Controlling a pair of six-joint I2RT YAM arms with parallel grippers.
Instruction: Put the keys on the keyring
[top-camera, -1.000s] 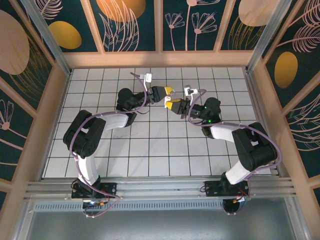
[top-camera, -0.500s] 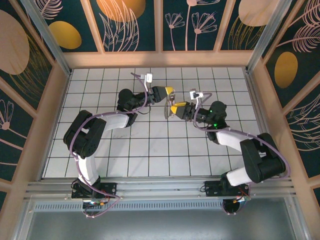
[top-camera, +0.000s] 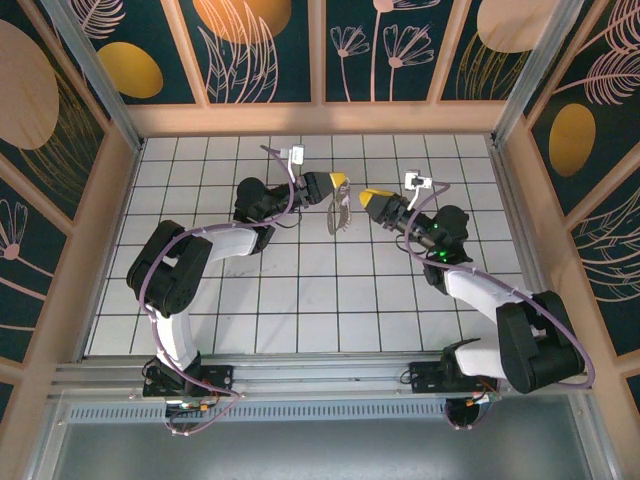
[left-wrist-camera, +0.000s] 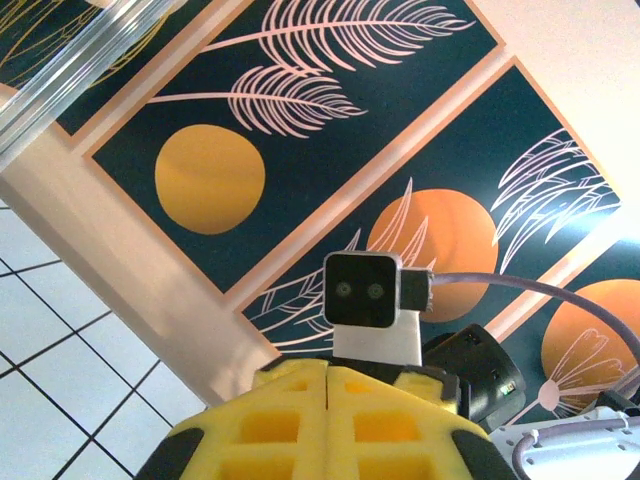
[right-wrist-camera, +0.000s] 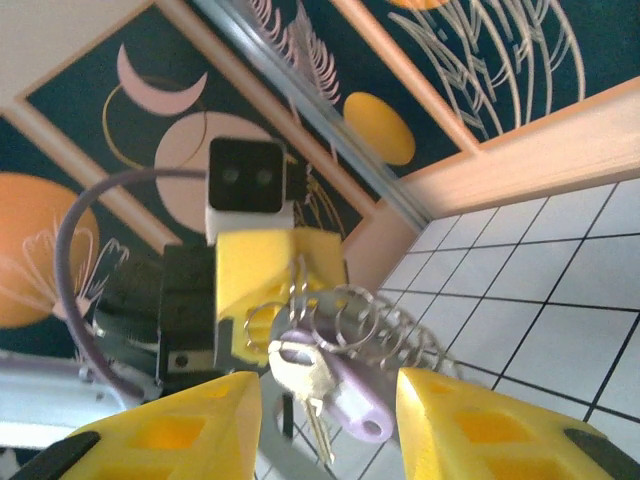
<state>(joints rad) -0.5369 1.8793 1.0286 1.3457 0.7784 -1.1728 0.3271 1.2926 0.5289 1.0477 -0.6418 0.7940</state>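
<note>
Hanging from clamped left tool (top-camera: 343, 183): keyring (top-camera: 338, 213) with keys (right-wrist-camera: 345, 385), near empty, half-parted right tool (top-camera: 368, 197).

The keyring (right-wrist-camera: 385, 320) is thin, shiny metal wire. On it hang a key (right-wrist-camera: 352, 398) with a smooth, matt lilac plastic head and a second key (right-wrist-camera: 303, 372) of pale polished metal. The fingers (right-wrist-camera: 175, 432) of the right gripper (right-wrist-camera: 328, 420) are matt yellow plastic, the floor tiles (right-wrist-camera: 570, 330) are smooth, slightly glossy white, and the wall frame (right-wrist-camera: 540, 140) looks like pale, dull wood.
</note>
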